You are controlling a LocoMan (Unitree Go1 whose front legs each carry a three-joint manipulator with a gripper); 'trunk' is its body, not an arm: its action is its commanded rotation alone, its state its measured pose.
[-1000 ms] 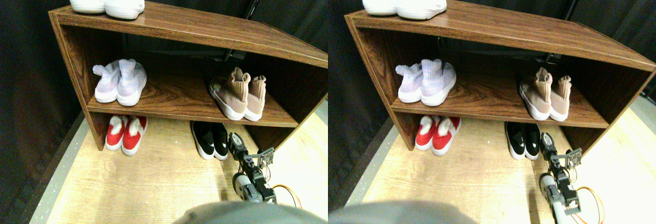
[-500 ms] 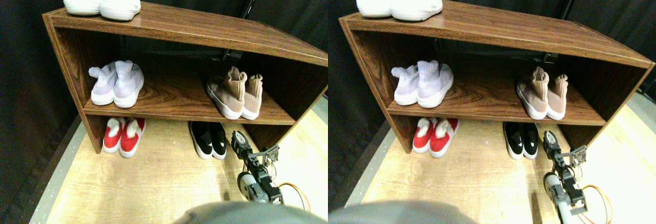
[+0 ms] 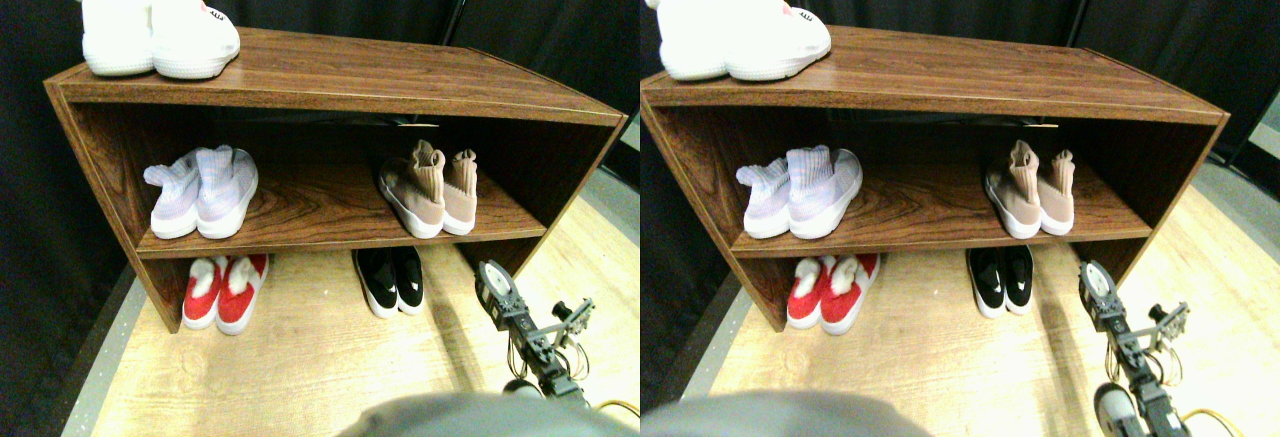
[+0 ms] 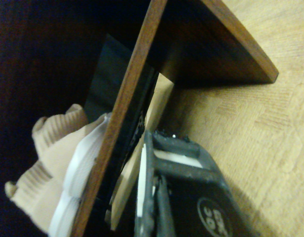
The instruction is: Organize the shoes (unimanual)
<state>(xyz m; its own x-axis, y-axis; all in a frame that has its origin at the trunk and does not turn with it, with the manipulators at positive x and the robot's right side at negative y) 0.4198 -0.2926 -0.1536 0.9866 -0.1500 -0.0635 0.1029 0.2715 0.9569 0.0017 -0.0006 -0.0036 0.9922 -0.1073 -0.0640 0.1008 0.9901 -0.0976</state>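
My right gripper (image 3: 497, 287) hovers beside the black slip-ons (image 3: 390, 279), tucked paired under the shelf (image 3: 340, 239). I can't tell its jaw state.

Stereo view is bright on the floor (image 3: 300, 357), light from above. White slippers (image 3: 150, 32) on top of the shelf unit (image 3: 340, 67) are blown out, detail lost. Shelf interior shadowed, backdrop near black. Wide-angle bending at the edges. Wrist view dim and soft: jaw frame (image 4: 176, 197) up close is blurred, one side almost black.
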